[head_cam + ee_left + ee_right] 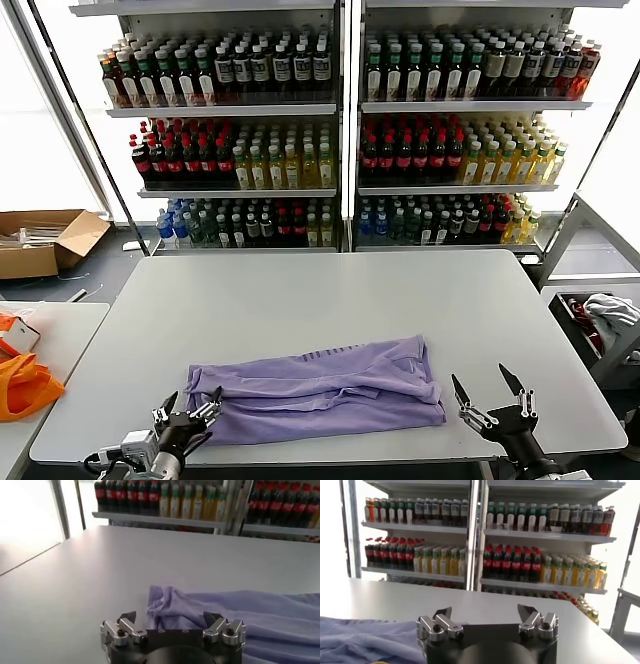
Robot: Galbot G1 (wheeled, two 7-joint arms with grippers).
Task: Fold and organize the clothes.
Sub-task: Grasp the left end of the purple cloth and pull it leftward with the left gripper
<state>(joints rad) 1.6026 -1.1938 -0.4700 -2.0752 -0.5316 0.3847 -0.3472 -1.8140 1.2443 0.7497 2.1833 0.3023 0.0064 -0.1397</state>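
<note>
The lavender T-shirt point(318, 388) lies bunched, seemingly folded lengthwise, near the table's point(330, 295) front edge. The left gripper point(189, 409) hovers at the shirt's left end, jaws apart and empty. The right gripper point(491, 393) hangs just off its right end, also spread, holding nothing.

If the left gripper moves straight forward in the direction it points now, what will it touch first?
Most likely the light purple thin-fabric T-shirt. The open left gripper sits at the near table edge, and the shirt's bunched left end lies directly ahead of its fingers. How much gap remains is hard to judge.
</note>
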